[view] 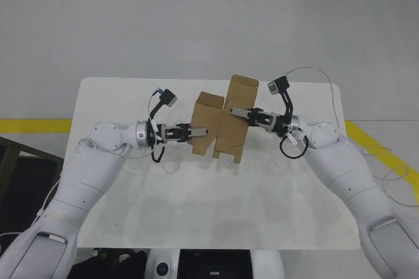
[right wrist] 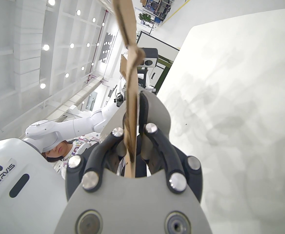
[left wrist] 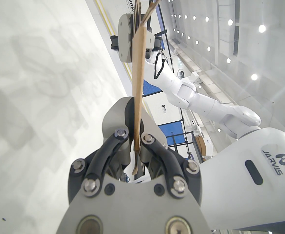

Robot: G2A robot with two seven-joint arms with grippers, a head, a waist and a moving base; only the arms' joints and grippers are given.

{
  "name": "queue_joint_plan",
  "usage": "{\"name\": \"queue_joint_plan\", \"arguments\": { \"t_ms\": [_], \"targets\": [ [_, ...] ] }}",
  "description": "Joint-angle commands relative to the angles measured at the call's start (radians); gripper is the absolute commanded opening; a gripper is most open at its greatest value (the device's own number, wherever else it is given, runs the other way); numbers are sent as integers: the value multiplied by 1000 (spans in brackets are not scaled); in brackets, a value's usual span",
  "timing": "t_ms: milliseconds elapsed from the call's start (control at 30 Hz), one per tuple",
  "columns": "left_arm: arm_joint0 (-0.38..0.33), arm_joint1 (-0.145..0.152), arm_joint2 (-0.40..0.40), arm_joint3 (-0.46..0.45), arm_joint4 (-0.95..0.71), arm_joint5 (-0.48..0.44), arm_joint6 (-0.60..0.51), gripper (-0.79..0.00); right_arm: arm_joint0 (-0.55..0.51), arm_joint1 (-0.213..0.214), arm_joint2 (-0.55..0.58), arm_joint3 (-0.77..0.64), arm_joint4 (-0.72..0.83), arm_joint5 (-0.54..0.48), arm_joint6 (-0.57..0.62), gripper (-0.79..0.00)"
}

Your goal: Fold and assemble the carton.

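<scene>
The left gripper (left wrist: 135, 122) is clamped tight on one side edge of the flattened cardboard carton (view: 220, 120). The right gripper (right wrist: 132, 115) is pinched on the opposite panel, closer to the carton's middle. The carton hangs between them, held off the white table (view: 126, 202), with its end flaps loose.

Both grips bite only thin board. An uneven pull or twist would probably slide the carton out of one gripper or crease it away from its fold lines. The right gripper seems to squeeze both layers together, which could keep the sleeve from opening.

Under the carton lies the table. Well apart from the carton, on the left gripper's side, are a yellow floor stripe (view: 28, 125) and a dark rack (view: 7, 164).
</scene>
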Motion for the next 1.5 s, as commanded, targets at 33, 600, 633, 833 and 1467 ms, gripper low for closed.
{"name": "queue_joint_plan", "arguments": {
  "t_ms": [33,600,633,833,1467],
  "targets": [
    [-16,4,-3,9,8,62,-59,-785,2,7,22,7,2,10,56,0],
    [-87,34,36,39,-28,243,-389,-785,-67,85,137,-86,-45,190,291,0],
    [-93,36,54,35,-31,243,-389,-785,-74,89,140,-95,-47,195,296,0],
    [-137,47,143,39,-82,229,-389,-785,-111,103,140,-162,-39,234,335,0],
    [-200,60,241,90,-165,226,-389,-785,-125,114,106,-208,1,280,382,-643]
  ]
}}
